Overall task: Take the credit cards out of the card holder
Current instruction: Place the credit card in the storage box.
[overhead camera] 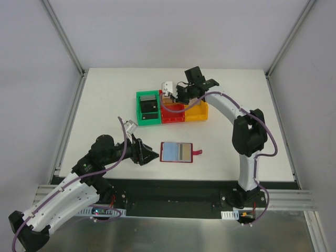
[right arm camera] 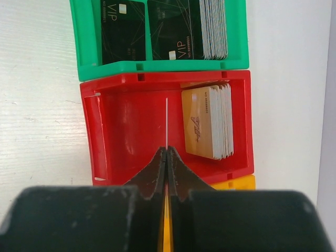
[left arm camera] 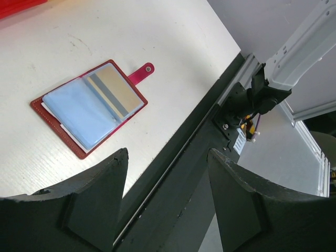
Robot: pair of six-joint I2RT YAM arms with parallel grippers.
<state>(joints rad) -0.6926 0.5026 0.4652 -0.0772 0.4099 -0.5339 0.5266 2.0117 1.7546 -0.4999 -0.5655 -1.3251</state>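
The left arm (overhead camera: 73, 189) runs from its base at the near left corner forward and to the right, folded low, with the wrist roughly level. The left claw (left arm camera: 167, 155) points to the right. Its fingers (left arm camera: 94, 199) are spread wide apart with nothing between them.

The right arm (overhead camera: 247, 137) stands nearly upright from its base at the near right. At the elbow, the forearm (overhead camera: 223, 102) turns away and to the left at full reach. The wrist is bent so that the right claw (right arm camera: 166, 151) faces downward. Its fingers are pressed together, clamping a thin card (right arm camera: 166, 123) seen edge-on, which projects beyond the tips.
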